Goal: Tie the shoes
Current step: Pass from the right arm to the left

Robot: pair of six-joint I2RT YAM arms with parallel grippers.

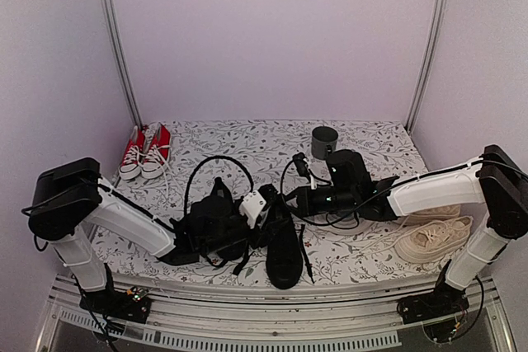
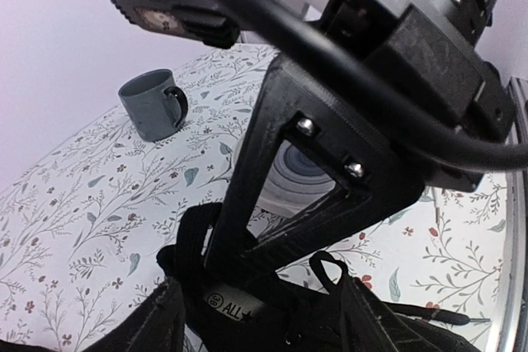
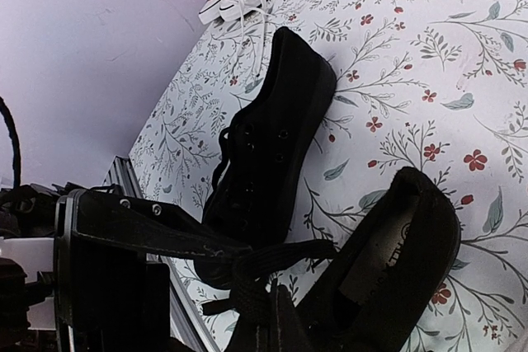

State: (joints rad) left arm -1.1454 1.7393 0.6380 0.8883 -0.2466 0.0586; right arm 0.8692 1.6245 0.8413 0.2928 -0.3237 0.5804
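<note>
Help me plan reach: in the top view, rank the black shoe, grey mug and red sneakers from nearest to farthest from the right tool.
1. Black shoe, just below-left of the right tool.
2. Grey mug, behind it.
3. Red sneakers, far back-left corner.

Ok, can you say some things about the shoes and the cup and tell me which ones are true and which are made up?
1. The grey mug stands upright on the flowery tablecloth. True.
2. The little red sneakers are in the far left corner. True.
3. The cream sneakers are right beside the red ones. False: they lie on the right side, near the right arm.
4. The right gripper is wide open. False: it is shut on a black lace.
5. One black sneaker lies between the two arms. True.
</note>
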